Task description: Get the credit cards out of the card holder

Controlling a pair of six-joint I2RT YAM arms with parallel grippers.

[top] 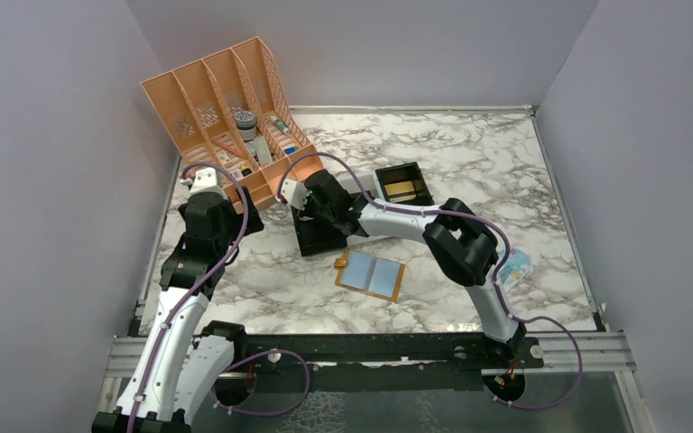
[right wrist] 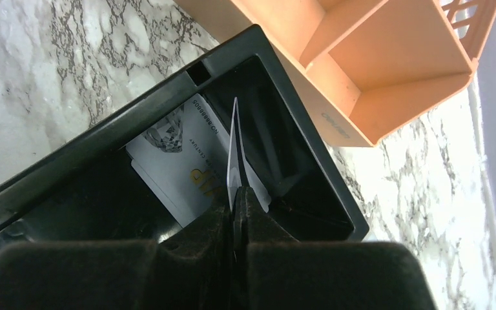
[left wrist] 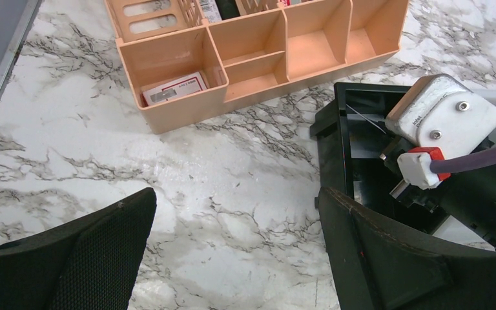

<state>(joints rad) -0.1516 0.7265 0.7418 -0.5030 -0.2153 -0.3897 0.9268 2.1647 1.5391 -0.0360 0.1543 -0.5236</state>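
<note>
Top external view, reading from the left: our left gripper [left wrist: 236,200] hangs with its jaws spread wide, holding nothing, over the bare marble table [left wrist: 232,148] just in front of the orange organizer [top: 226,99]. To its right, our right gripper [right wrist: 236,197] reaches into a black bin [right wrist: 90,139], fingers pinched tight on a credit card [right wrist: 234,145] that stands edge-on. A second card [right wrist: 177,169] lies flat on the bin floor beneath it. Further right, the card holder [top: 371,274] lies spread flat on the table, pale panels up, with another black bin [top: 403,183] behind it
</note>
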